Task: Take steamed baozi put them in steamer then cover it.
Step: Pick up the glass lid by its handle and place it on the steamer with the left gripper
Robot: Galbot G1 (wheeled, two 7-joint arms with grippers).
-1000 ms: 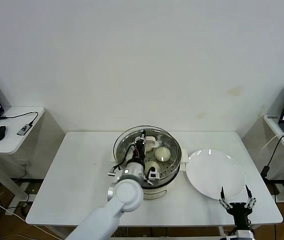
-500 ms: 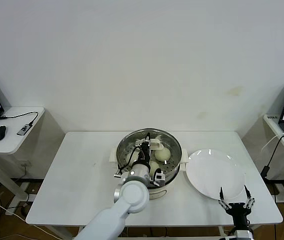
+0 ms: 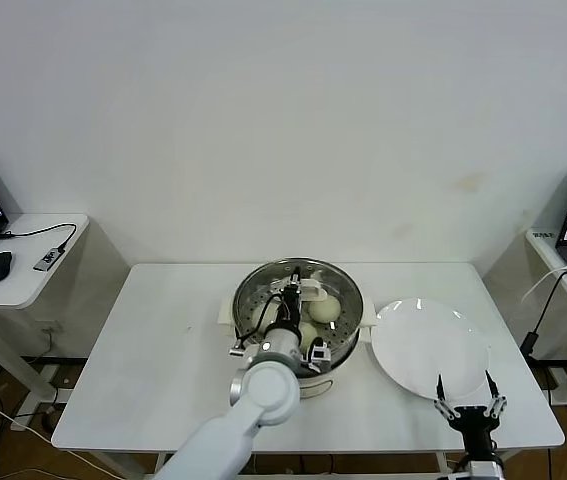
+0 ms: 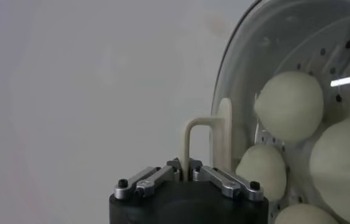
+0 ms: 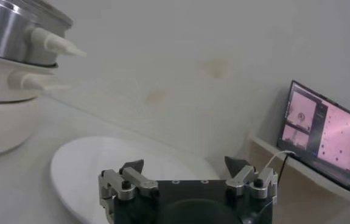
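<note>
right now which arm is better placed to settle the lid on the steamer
Left: the left gripper is shut on the lid's handle right over the steamer; the right gripper waits open at the plate's near edge.

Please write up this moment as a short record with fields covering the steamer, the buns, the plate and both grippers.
steamer: steel steamer at the middle of the white table, clear lid on it
baozi: four steamed baozi on the perforated tray inside, by the left wrist view
plate: white plate to the steamer's right, nothing on it
left gripper: left gripper shut on the lid handle over the steamer
right gripper: right gripper open, at the near table edge by the plate
</note>
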